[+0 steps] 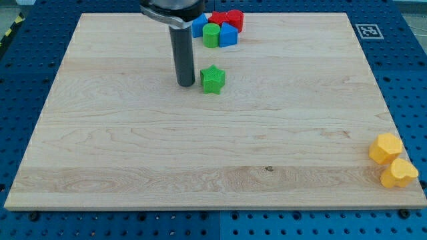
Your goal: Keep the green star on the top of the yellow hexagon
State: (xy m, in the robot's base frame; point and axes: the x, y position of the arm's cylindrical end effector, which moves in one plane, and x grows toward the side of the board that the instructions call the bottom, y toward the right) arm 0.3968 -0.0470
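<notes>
Pale wooden worktop (133, 147) on a blue pegboard, our rod down near its top edge.
The green star (213, 79) sits just right of my tip (185, 84), apart from it; the yellow hexagon (385, 148) lies far off by the bottom-right corner, touching a yellow heart (399, 173). We carry no gripper.

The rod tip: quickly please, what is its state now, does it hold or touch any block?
My tip: no claw, so it holds nothing; it stands just to the view's left of the green star, with a small gap between them.

Red (230, 19), blue (227, 35), green (211, 35) blocks clustered
</notes>
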